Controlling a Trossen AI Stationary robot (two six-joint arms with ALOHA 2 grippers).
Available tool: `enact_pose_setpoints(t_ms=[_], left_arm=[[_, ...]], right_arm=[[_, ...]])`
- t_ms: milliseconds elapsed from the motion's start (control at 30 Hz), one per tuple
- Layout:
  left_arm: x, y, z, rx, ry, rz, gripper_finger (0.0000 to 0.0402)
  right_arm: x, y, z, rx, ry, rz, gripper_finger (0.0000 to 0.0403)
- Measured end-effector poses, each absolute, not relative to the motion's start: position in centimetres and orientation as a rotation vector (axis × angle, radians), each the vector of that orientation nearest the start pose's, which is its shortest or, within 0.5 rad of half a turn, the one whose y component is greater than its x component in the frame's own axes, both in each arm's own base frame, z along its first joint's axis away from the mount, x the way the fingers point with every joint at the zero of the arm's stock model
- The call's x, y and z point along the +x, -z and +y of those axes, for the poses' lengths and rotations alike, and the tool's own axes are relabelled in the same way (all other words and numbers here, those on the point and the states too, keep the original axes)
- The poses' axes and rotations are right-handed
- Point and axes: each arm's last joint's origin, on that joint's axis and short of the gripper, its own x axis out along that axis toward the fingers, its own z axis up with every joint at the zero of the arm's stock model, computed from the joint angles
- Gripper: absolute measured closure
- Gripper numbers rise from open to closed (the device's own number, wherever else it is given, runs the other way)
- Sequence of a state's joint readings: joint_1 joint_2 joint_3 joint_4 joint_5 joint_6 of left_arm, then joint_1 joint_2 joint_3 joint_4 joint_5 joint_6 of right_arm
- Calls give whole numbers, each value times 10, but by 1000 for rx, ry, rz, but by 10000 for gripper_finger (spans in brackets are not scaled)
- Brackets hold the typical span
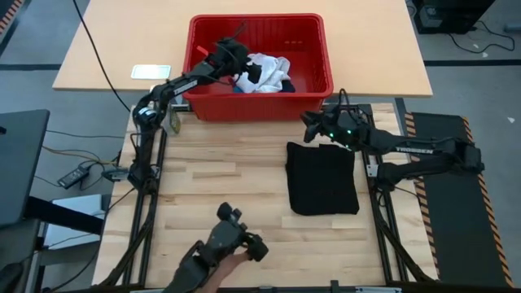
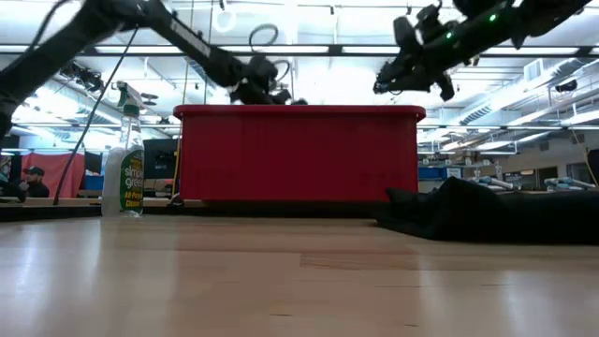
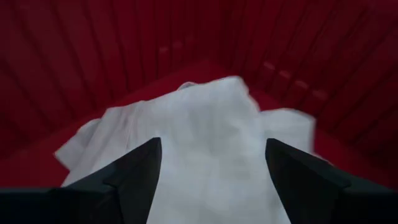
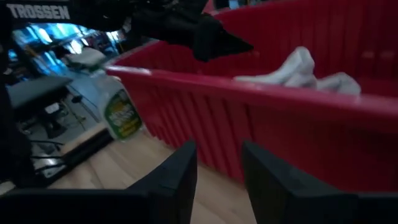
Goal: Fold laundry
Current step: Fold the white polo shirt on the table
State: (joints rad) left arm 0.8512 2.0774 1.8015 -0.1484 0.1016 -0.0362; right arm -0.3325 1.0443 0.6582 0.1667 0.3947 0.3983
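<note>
The red basket [image 1: 194,65] stands at the table's far side. Inside it lies a crumpled white garment [image 1: 270,75] with a small blue bit [image 1: 237,87] at its edge. My left gripper [image 1: 247,69] reaches into the basket from the left. It is open, its fingers spread over the white garment [image 3: 199,124]. The black shirt [image 1: 321,177] lies folded flat on the table, right of centre. My right gripper [image 1: 310,124] hovers above the table between the shirt and the basket's near right corner. It is narrowly open [image 4: 217,165], holds nothing, and points at the basket wall [image 4: 298,137]. My left gripper comes down slanting from the left onto the top of the white garment's heap [image 3: 211,143], with one finger [image 3: 146,165] on either side of it. I cannot tell whether the fingers touch the cloth.
A spray bottle [image 2: 124,173] stands by the basket's left side. At the table's near edge a hand holds a dark device [image 1: 232,240]. Bare wood [image 1: 220,175] lies left of the black shirt. A small white object [image 1: 151,72] sits on the far table.
</note>
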Motion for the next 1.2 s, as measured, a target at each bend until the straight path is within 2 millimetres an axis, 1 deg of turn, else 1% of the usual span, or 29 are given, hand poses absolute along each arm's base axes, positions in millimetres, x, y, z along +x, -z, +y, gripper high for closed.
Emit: enact_pose_setpoints(t_ms=[133,200,333,433,533,633,700,767,867,900,933,1000,1100,1200], left_arm=[[330,-264,377,-145,-711,383,111],[334,-253,380,-147,-684,399,111],[342,-225,380,-174,-625,474,111],[344,-211,379,-129,-591,544,111],[344,-199,381,-78,-628,618,115],[345,-188,384,-39,-667,661,144],[342,-187,388,-24,-679,666,185],[340,-186,390,-20,-696,667,240],[340,-193,390,-3,-709,643,339],[339,-199,389,4,-713,628,366],[339,-206,388,14,-718,607,380],[336,-227,386,39,-730,557,381],[330,-267,378,88,-753,465,377],[320,-309,365,131,-766,377,380]], right_arm=[[221,-265,-98,427,771,108,266],[225,-261,-103,445,768,128,266],[233,-258,-114,470,764,152,265],[239,-257,-122,478,765,163,265],[243,-257,-131,482,761,176,265],[248,-257,-138,475,743,194,265],[251,-257,-143,479,737,199,265],[253,-257,-147,483,734,201,265],[255,-257,-150,488,733,206,265],[255,-256,-150,488,732,207,265],[255,-256,-151,488,733,210,265],[254,-256,-152,489,739,211,265],[252,-256,-155,466,746,225,265],[248,-253,-159,437,763,263,265]])
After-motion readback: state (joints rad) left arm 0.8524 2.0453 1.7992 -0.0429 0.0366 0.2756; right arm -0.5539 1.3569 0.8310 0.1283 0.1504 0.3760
